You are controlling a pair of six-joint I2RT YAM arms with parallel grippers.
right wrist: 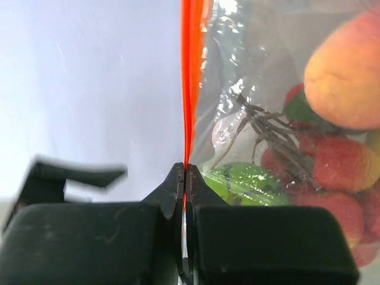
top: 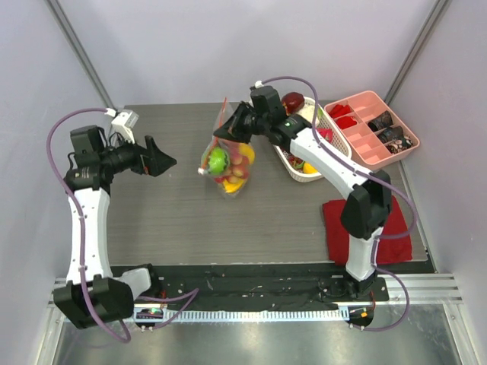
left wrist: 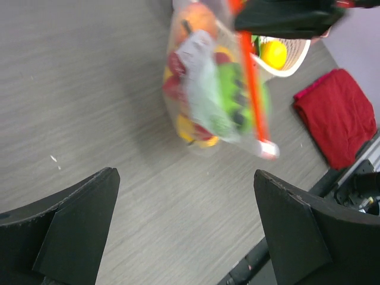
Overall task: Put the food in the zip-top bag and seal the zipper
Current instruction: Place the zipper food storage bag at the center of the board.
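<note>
Grey woodgrain table (top: 175, 213): we see right tool (right wrist: 185, 173) pinched on thin orange zipper (right wrist: 189, 89) of crinkly clear zip-top bag (top: 228, 163), glossy rounded food (top: 219, 160) inside; left tool (top: 163, 161) spread wide.

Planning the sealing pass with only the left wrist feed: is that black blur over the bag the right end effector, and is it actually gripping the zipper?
Observer: Yes. The right wrist view shows the right end effector shut on the zipper, with the strip pinched between its tips.
Operator: Anything beyond the basket, outside my frame?
Observer: The top view shows a pink compartment tray just right of the white basket.
</note>
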